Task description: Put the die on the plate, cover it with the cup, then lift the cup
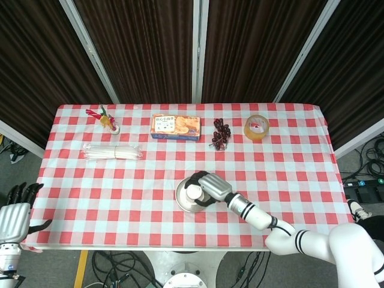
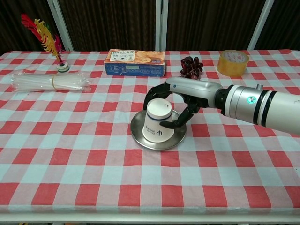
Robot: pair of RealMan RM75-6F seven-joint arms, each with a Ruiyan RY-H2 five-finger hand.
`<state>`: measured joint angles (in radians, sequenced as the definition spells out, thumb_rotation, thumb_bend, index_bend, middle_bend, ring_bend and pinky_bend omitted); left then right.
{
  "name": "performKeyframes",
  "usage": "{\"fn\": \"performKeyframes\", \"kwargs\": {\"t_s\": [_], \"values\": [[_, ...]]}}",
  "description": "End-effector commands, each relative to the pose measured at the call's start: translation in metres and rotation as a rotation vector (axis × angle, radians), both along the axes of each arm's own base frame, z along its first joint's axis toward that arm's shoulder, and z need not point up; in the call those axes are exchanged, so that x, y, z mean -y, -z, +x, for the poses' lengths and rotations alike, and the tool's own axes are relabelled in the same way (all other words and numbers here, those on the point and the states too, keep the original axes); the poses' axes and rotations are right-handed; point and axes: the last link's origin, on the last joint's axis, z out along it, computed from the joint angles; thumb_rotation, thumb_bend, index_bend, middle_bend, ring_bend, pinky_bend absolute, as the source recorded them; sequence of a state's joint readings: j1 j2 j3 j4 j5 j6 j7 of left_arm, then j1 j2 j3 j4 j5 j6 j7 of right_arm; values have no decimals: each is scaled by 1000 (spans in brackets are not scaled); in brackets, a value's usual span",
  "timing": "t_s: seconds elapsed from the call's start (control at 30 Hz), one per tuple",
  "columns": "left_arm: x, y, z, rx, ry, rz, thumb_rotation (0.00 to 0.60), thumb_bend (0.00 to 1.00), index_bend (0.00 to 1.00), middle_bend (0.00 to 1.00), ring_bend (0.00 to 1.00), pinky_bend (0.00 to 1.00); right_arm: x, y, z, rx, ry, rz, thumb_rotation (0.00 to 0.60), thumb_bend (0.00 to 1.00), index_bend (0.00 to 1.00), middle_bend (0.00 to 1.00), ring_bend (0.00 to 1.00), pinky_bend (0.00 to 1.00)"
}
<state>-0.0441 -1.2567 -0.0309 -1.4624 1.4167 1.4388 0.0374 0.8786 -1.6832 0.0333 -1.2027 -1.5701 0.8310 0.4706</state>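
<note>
The right robot hand point(image 2: 180, 105) wraps its fingers around an upside-down white paper cup point(image 2: 157, 121) standing on a round metal plate point(image 2: 140, 135) near the front middle of the checked desk point(image 2: 70, 159). The die cannot be seen. The left robot hand point(image 1: 14, 211) hangs off the desk's left edge, fingers spread and holding nothing. A cracker box point(image 2: 135, 62), grapes point(image 2: 191, 66) and a tape roll point(image 2: 233, 62) line the far side.

The right hand point(image 1: 207, 187) grips the upturned cup point(image 1: 193, 192) on the plate point(image 1: 183, 203).
</note>
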Motion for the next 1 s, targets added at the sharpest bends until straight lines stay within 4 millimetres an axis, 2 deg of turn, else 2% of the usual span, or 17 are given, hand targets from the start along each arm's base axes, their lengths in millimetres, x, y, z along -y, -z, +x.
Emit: {"fn": "performKeyframes", "kwargs": {"t_s": [0.03,0.17,0.4,0.63,0.8,0.9,1.0], "values": [[0,-1,0,0,2,3,600,0,143,129,21,18,9,-1,-3,-18,14,-20,600,330,528,361,172,150],[2,0,-1,4,-6,4,600,0,142,129,22,18,22,-2,-6,-5,65,-81,600,330,528,357,172,150],[0,0,0,1,-2,2,600,0,142,129,21,18,-4,2,1,-3,5,54,600,331,519,354,171,150],[4,-1,-1,4,-4,8,600,0,142,129,21,18,18,-3,-4,-12,44,-58,600,330,516,352,172,150],[4,0,-1,6,-6,5,600,0,143,129,22,18,13,-8,-3,25,51,-40,600,331,515,349,171,150],[3,-1,0,3,5,9,600,0,143,129,22,18,8,-14,1,72,43,-26,600,331,515,349,172,150],[2,-2,1,1,10,12,600,0,143,129,22,18,12,-31,2,128,43,-72,600,331,512,350,172,150]]}}
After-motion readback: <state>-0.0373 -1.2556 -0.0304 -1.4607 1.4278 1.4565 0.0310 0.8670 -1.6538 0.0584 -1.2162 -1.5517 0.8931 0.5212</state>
